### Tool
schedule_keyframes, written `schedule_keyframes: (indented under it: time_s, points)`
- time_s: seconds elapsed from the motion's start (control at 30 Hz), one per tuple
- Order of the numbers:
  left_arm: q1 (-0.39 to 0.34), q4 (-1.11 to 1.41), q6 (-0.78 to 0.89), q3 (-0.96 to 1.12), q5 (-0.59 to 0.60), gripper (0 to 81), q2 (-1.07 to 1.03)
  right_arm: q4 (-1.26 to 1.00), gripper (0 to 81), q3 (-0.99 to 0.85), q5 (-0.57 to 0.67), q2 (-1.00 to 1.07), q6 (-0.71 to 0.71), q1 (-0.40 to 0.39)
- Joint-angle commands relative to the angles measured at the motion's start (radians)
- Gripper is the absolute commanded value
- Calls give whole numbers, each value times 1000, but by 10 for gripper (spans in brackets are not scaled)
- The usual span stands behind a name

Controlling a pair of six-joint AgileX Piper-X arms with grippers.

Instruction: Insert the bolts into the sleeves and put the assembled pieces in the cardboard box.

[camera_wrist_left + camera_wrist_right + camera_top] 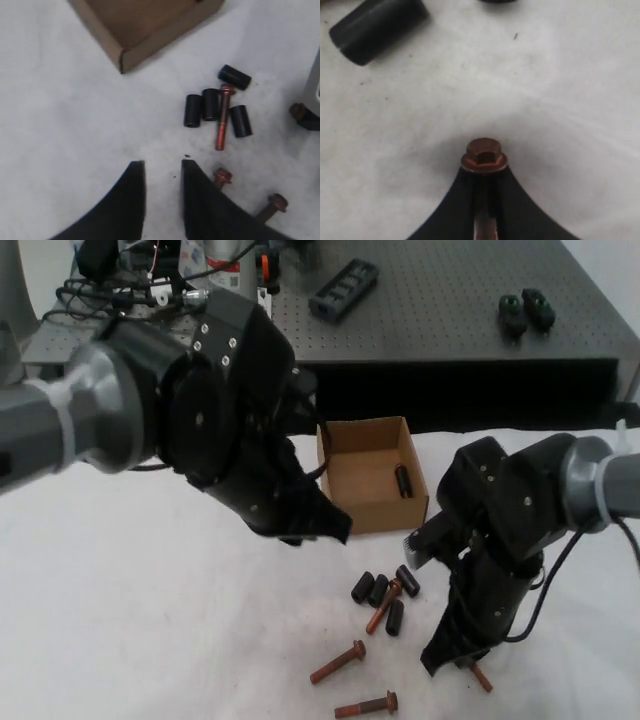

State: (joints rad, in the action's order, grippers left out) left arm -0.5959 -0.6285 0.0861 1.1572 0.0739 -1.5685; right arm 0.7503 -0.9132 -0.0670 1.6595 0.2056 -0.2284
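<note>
Several black sleeves point(378, 590) lie in a cluster on the white cloth in front of the cardboard box point(345, 505), with a copper bolt point(383, 606) among them. Two more bolts point(338, 663) lie nearer. One dark piece point(403, 480) rests inside the box. My right gripper point(484, 172) is shut on a bolt point(484, 156), head outward, low over the cloth right of the cluster point(450, 655). A sleeve point(377, 27) lies just beyond it. My left gripper point(162, 167) hangs open over the cloth near the box's front corner point(122, 57), holding nothing, with the sleeves point(210, 104) ahead of it.
A grey perforated bench point(450, 300) stands behind the cloth with a black tray point(343, 288), two small dark parts point(525, 310) and cables point(130, 285). The cloth left of the parts lies bare.
</note>
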Motion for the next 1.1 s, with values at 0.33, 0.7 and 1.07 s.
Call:
schedule_keyframes:
  time_s: [0.33,0.7,1.07]
  points:
    - [-48,-52,-179,304,161,189,-376,7,5,196,128,-490,-97,147]
    - [-87,-265,-313,535,67,189,-590,19,5,232,128,-618,-97,159]
    - [-90,-245,-329,539,66,189,-633,36,5,232,128,-618,-101,159]
